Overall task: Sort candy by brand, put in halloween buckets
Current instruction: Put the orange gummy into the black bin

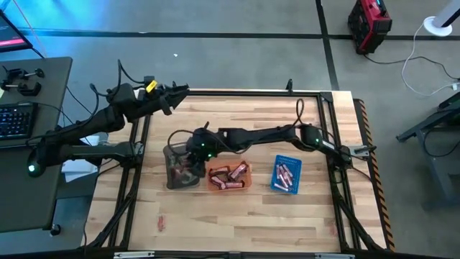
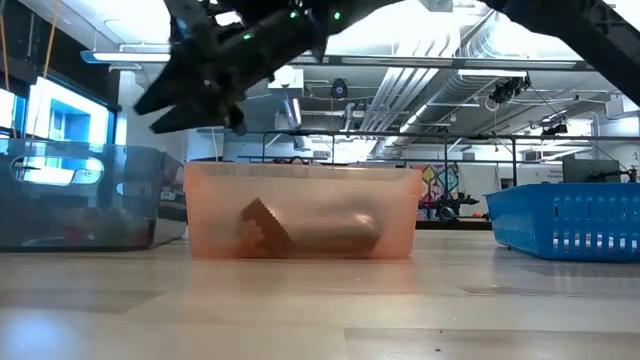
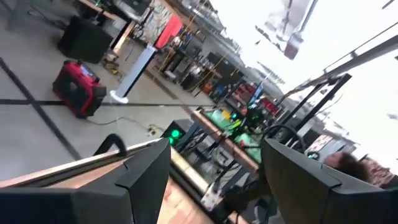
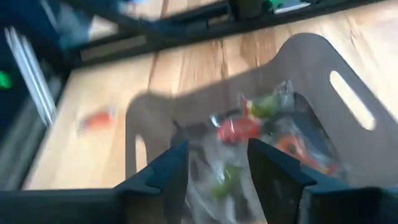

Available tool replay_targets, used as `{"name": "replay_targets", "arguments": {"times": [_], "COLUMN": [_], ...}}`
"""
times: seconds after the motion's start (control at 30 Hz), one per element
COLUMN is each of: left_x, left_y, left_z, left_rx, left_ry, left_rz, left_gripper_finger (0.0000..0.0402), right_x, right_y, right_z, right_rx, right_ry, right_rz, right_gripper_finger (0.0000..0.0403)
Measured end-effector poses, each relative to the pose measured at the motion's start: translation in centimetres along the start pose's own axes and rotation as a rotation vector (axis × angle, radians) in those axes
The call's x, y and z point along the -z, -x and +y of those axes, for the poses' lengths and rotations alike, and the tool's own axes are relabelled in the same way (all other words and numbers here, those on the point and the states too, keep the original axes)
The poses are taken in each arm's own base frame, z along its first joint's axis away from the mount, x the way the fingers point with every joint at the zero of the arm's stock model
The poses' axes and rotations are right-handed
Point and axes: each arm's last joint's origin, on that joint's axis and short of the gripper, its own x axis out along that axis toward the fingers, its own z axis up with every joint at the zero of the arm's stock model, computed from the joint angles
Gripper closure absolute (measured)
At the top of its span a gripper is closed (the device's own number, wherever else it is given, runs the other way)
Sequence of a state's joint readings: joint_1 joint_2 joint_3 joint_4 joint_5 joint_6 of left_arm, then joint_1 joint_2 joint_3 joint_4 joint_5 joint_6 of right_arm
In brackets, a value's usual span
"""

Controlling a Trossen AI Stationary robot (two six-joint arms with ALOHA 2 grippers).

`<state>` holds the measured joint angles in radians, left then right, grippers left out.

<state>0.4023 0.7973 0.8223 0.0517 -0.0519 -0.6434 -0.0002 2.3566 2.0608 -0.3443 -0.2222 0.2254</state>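
Wooden table [image 1: 251, 216] carries three buckets in a row, and reddish bars [image 1: 228, 176] lie at mixed angles in the orange bucket [image 1: 228, 188], beside the right gripper [image 1: 192, 150]. Its fingers are spread, holding nothing, directly above the grey bucket [image 1: 172, 152] of red and green candy [image 4: 239, 129]. Left gripper [image 1: 180, 92], also parted, waits at the table's far edge, and the blue bucket [image 1: 286, 160] sits farther out.

Three bins in a row across the middle of the table, open wood around them

The grey bin [image 1: 180, 167], orange bin [image 1: 228, 176] and blue bin [image 1: 287, 174] block the middle; grey and orange stand just beside each other, with a wider gap before the blue. The right arm [image 1: 266, 134] reaches across above the wood behind them, its gripper [image 1: 195, 147] over the grey bin. The near table [image 1: 237, 223] is bare except one stray candy [image 1: 161, 222].
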Motion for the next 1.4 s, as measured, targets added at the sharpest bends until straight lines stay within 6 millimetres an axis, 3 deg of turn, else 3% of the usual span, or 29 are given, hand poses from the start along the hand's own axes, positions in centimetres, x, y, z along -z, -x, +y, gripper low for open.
{"name": "replay_targets", "arguments": {"times": [0.1,0.3,0.47,0.6,0.77,0.93,1.1,1.4], "left_x": [-0.4,-0.7,-0.6,-0.5,-0.5,-0.6,-0.5,-0.1], "left_y": [0.2,0.3,0.3,0.3,0.3,0.3,0.0,-0.2], "left_z": [-0.3,-0.5,-0.4,-0.4,-0.4,-0.2,-0.1,-0.1], "left_rx": [0.027,0.046,0.041,0.032,0.031,0.013,0.0,0.066], "left_ry": [0.01,0.012,0.011,0.004,-0.019,-0.026,-0.029,-0.071], "left_rz": [-0.035,-0.062,-0.057,-0.049,-0.049,-0.062,-0.057,0.024], "left_gripper_finger": [0.0161,0.0161,0.0161,0.0161,0.0161,0.0161,0.0161,0.0161], "right_x": [-0.1,0.0,-0.1,0.6,5.3,12.4,17.2,22.3], "right_y": [1.4,5.6,10.7,15.5,21.4,25.6,27.2,28.1], "right_z": [-0.4,-3.2,-6.8,-9.1,-10.1,-9.5,-9.6,-12.1], "right_rx": [0.017,0.058,0.062,0.133,0.397,0.766,0.954,1.202], "right_ry": [0.086,0.203,0.145,0.056,-0.166,-0.677,-1.221,-1.603], "right_rz": [0.079,0.295,0.436,0.402,0.267,0.141,-0.095,-0.21], "right_gripper_finger": [0.0239,0.0237,0.0237,0.0237,0.0237,0.0237,0.0237,0.0237]}}
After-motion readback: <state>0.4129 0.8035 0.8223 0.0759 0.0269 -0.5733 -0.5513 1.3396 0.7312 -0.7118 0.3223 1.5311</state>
